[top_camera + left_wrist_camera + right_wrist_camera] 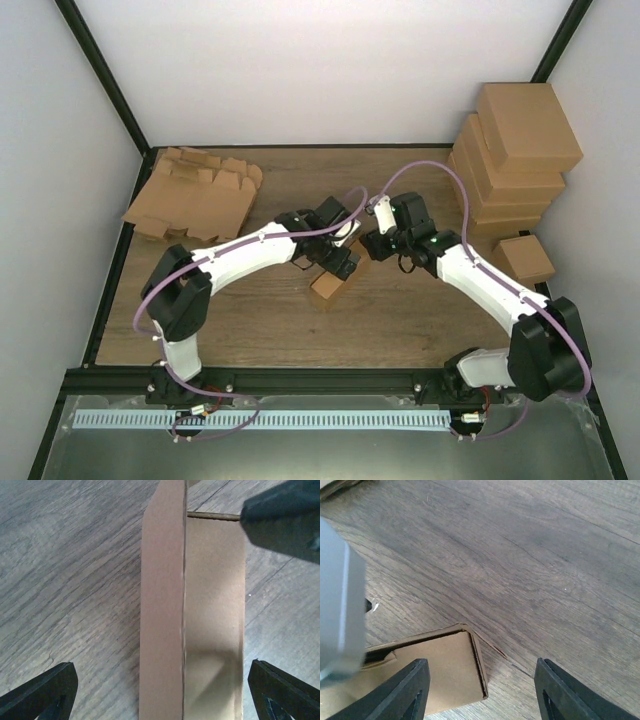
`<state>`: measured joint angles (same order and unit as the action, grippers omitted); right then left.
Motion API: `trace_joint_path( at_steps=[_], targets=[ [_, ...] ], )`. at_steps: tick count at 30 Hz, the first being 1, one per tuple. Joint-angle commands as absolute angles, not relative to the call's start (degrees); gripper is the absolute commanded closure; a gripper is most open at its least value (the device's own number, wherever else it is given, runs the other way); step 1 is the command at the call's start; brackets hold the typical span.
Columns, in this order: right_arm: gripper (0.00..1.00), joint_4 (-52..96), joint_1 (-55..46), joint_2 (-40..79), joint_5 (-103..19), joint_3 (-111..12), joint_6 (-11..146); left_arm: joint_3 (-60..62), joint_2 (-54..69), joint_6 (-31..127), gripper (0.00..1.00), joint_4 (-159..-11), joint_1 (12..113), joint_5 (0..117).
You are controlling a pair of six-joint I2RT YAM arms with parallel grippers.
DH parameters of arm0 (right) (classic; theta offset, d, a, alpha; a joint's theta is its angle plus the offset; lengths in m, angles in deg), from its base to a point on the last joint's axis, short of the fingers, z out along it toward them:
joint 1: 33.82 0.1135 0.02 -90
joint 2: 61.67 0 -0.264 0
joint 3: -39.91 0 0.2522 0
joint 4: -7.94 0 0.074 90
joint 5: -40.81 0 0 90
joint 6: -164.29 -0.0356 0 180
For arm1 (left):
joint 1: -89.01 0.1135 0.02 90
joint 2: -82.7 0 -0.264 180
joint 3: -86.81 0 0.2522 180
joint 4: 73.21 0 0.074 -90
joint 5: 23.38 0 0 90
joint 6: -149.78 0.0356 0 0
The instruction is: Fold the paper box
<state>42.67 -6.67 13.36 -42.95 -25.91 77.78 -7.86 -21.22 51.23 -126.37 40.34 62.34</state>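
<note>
Paper box [331, 284]: you find it mid-tabletop [250, 330], partly folded, one wall standing upright.
Left fingers [47, 695]: spread wide, straddling the box and touching neither side; they grip nothing.
Right fingers [402, 692]: only partly open and empty, poised over the box's corner, seemingly just clear of it.
Your flat blanks [195, 195] lie far left; finished boxes [520, 150] stack far right.

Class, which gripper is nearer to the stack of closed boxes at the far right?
Right. The right gripper hangs mid-table, well short of the stack; the left gripper hangs just beyond it, farther from the stack, over the small box.
</note>
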Motion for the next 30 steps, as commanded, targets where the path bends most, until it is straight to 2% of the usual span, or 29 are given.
trace_joint_path(
  at_steps=[1,5,15,20,30],
  targets=[
    [0.41,41.63,-7.19,14.54,-41.76,-27.88,79.37,-10.80,-24.00,53.35,0.04,-128.89,38.25,66.57],
    [0.45,40.87,-7.19,15.79,-40.36,-28.08,79.58,-11.33,-24.60,54.20,0.05,-128.95,37.40,65.51],
    [0.61,41.65,-7.26,17.45,-34.52,-29.59,79.39,-10.41,-23.75,62.54,0.24,-134.48,37.43,63.81],
    [0.70,42.19,-7.24,15.59,-30.52,-29.32,78.92,-9.11,-22.99,63.94,0.27,-134.92,37.48,61.32],
    [0.61,42.14,-7.19,11.89,-35.40,-27.00,77.65,-7.93,-20.50,66.94,0.38,-135.52,37.57,59.59]
  ],
)
